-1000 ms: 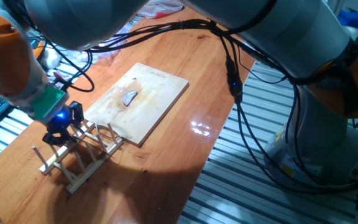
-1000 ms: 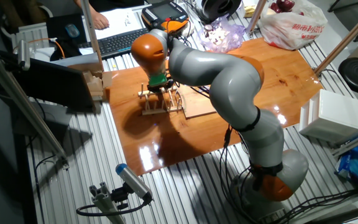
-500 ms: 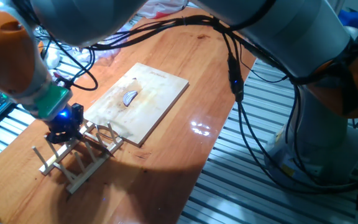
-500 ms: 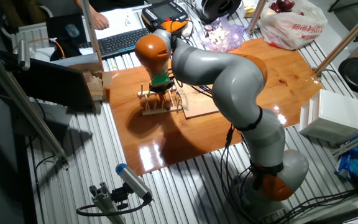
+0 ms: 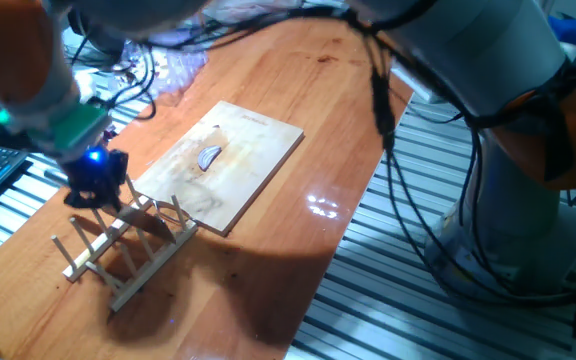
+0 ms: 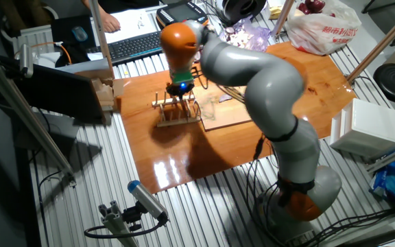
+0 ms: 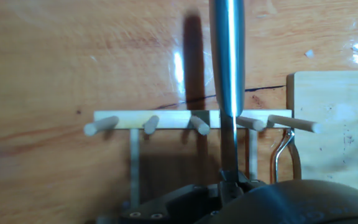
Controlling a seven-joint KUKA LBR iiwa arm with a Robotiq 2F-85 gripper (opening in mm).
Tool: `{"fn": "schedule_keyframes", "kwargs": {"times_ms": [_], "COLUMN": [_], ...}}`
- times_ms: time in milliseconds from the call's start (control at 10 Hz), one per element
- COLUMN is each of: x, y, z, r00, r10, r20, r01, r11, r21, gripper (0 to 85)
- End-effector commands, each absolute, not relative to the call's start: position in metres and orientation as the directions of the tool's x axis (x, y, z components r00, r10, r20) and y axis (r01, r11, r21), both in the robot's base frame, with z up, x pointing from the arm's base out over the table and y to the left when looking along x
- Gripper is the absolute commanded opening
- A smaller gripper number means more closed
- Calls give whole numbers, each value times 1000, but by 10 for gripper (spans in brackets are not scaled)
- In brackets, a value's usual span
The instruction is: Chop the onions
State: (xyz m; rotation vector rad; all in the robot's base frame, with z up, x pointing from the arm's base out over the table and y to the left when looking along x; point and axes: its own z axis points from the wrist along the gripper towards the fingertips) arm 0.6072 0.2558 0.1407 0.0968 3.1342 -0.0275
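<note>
Hand view shows our gripper (image 7: pixel 229 186) clenched on a knife (image 7: pixel 227 68) above the wooden rack (image 7: pixel 197 121); 1 onion wedge (image 5: pixel 209 157) lies on the board (image 5: pixel 258 170), well apart; we judge it light, slippery, prone to roll, so press the blade across its middle.

The arm reaches down at the table's near-left end, its gripper (image 5: pixel 95 187) pointing downward with jaws clamped on a blade (image 7: pixel 227 62).
</note>
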Motion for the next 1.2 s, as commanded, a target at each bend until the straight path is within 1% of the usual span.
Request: {"fn": "schedule_keyframes", "kwargs": {"times_ms": [0, 100, 200, 300, 600, 800, 1000, 1100], "x": [604, 598, 592, 584, 577, 579, 581, 583], "y": [254, 249, 243, 236, 216, 188, 158, 140], "z": [177, 194, 207, 219, 239, 242, 228, 216], "r00": [-998, -999, -999, -997, -999, -999, -997, -998], "r10": [61, 51, 45, 72, 20, -23, -30, -24], "r20": [-8, -19, -30, -33, -49, -47, -67, -66], "r01": [61, 50, 44, 68, 18, -24, -28, -22], "r11": [998, 998, 998, 992, 999, 999, 999, 999], "r21": [33, 35, 54, 102, 44, 22, -31, -38], "gripper": [0, 0, 0, 0, 0, 0, 0, 0]}}
